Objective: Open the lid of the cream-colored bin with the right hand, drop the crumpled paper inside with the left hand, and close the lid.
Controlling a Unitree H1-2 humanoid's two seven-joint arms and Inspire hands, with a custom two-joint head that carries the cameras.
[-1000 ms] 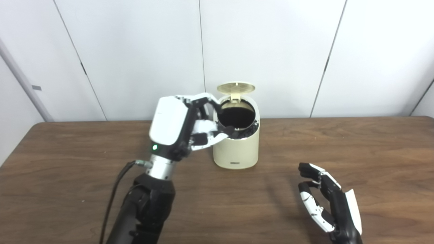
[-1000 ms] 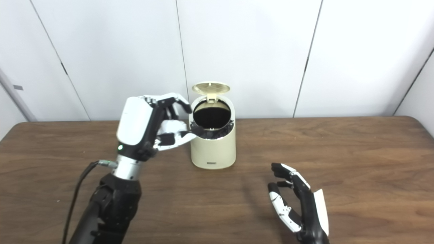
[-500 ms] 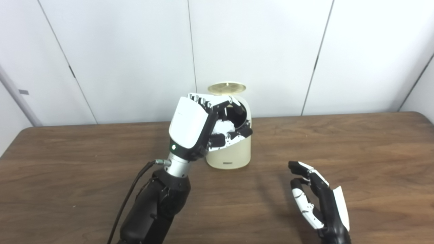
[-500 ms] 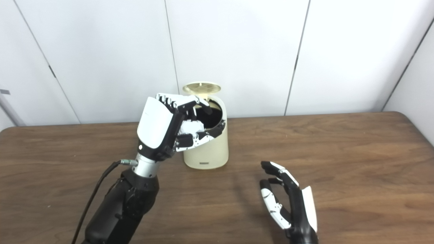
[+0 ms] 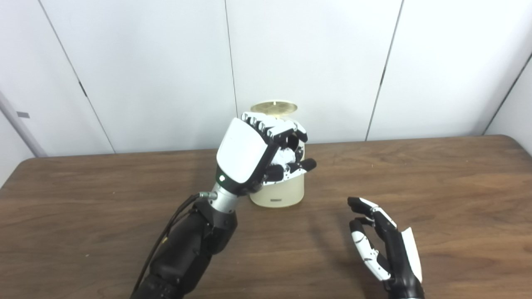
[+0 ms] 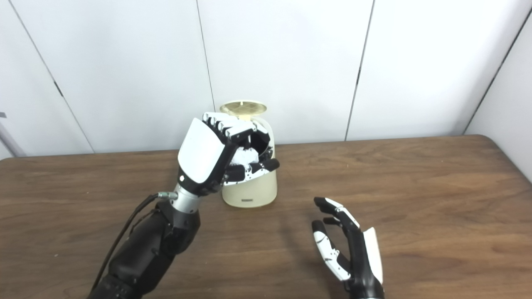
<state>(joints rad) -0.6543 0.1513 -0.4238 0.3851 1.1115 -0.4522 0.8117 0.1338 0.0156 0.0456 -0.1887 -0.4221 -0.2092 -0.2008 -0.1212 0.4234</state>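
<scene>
The left hand point(image 5: 266, 153) is gripping the crumpled paper point(image 5: 286, 157) over the bin point(image 5: 286, 193), whose lid point(image 5: 274, 107) is standing raised behind it, while the right hand point(image 5: 384, 245) is resting open nearby.

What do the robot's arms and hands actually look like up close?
Both arms are black. The left hand has a glossy white shell on its back with a small green light near the wrist, black-and-white fingers with dark tips, and a silver metal wrist collar. A black cable runs from that collar down along the forearm. The right hand is black with white panels along the fingers and outer edge.

Brown wooden table point(image 5: 436, 174) under the cream bin point(image 5: 282, 193) near its rear edge
</scene>
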